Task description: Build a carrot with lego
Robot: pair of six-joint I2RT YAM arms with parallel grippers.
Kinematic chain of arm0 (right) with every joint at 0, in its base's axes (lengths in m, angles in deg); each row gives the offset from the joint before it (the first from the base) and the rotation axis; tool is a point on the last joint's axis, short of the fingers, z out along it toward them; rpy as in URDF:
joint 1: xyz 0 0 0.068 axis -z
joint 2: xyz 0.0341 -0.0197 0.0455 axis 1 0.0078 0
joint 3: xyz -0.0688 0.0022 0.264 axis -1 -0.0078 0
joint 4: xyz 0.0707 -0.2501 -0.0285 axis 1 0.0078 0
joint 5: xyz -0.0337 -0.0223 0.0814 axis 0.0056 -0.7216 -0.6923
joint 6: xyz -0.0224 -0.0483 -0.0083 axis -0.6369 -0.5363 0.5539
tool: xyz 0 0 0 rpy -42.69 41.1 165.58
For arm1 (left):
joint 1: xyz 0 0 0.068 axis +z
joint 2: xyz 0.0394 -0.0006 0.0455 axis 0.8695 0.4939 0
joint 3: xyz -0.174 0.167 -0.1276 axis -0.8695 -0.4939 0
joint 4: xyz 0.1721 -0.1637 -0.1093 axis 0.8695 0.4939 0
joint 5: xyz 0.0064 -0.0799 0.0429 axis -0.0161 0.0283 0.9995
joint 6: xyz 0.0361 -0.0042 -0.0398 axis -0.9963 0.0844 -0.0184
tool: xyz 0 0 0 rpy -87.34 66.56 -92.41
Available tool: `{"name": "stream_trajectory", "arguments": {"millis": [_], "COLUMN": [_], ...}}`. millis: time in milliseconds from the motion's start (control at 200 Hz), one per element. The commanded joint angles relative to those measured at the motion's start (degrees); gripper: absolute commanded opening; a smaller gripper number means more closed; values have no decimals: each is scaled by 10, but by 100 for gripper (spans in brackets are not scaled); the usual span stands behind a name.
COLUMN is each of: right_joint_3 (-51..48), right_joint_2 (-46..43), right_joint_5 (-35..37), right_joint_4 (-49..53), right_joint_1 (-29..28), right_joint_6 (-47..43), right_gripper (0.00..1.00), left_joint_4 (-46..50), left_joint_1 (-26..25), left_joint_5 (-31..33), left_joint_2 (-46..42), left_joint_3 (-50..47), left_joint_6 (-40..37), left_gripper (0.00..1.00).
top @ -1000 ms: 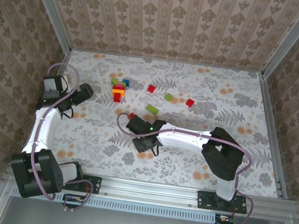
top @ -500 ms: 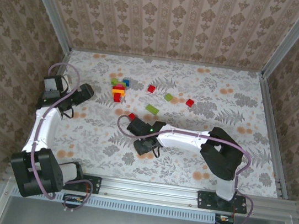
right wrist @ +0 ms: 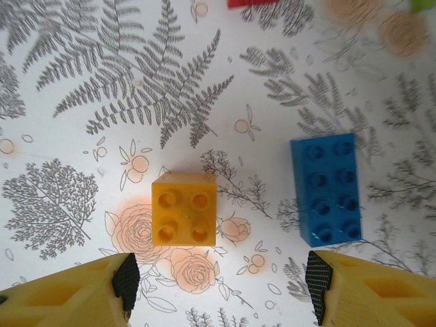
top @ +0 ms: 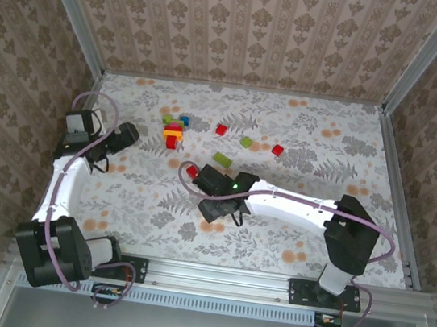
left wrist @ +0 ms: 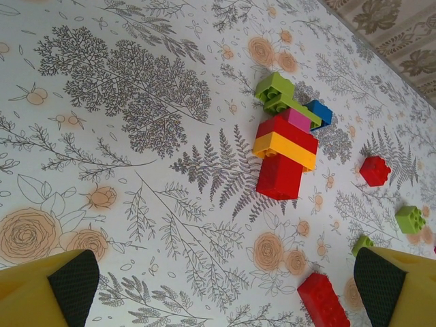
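The lego lies loose on the flowered table. A small stack of red, yellow and magenta bricks with green and blue ones against it sits ahead of my left gripper, which is open and empty. My right gripper hangs open over the table. An orange-yellow square brick lies just beyond its fingertips, nearer the left finger and untouched. A blue oblong brick lies flat by the right finger.
Loose bricks are spread over the back of the table: red squares, a green one, a lime oblong and a red oblong. Metal rails and patterned walls enclose the table.
The right arm's elbow has swung to the right and its gripper has shifted slightly toward the back right. The left arm has not moved.
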Motion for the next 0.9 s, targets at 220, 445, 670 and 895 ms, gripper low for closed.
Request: {"name": "stream_trajectory", "arguments": {"millis": [220,445,670,895], "right_joint_3": [14,20,21,25], "right_joint_2": [39,80,114,124], "right_joint_5": [-12,-50,-60,-71], "right_joint_4": [20,9,3,2], "right_joint_1": [98,137,139,140], "right_joint_6": [-97,-111,-113,-116], "right_gripper": [69,68,68,67], "left_joint_4": [-13,-14,-18,-18], "left_joint_1": [-10,-10,-10,-10], "left_joint_5": [-13,-17,-21,-21], "left_joint_2": [1,-1,-2,-2], "left_joint_3": [5,7,6,6], "left_joint_6": [-16,-16,-14,-15], "left_gripper": [100,100,100,100]}}
